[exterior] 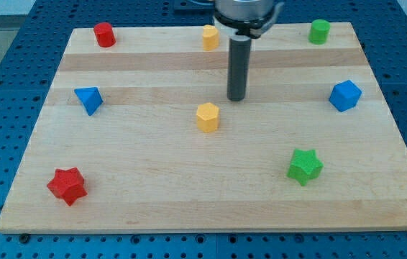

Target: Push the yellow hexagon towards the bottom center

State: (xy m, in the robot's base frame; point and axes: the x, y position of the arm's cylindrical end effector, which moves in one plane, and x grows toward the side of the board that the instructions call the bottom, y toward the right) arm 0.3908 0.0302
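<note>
The yellow hexagon [208, 116] sits near the middle of the wooden board [153, 194]. My tip [237, 98] rests on the board just above and to the right of it, a short gap away, not touching. A second yellow block [211, 37] stands at the view's top, left of the rod.
A red cylinder [103, 34] is at the top left, a green cylinder [319, 32] at the top right. A blue triangular block [88, 99] is at the left, a blue block [345, 95] at the right. A red star [67, 185] is bottom left, a green star [304, 166] bottom right.
</note>
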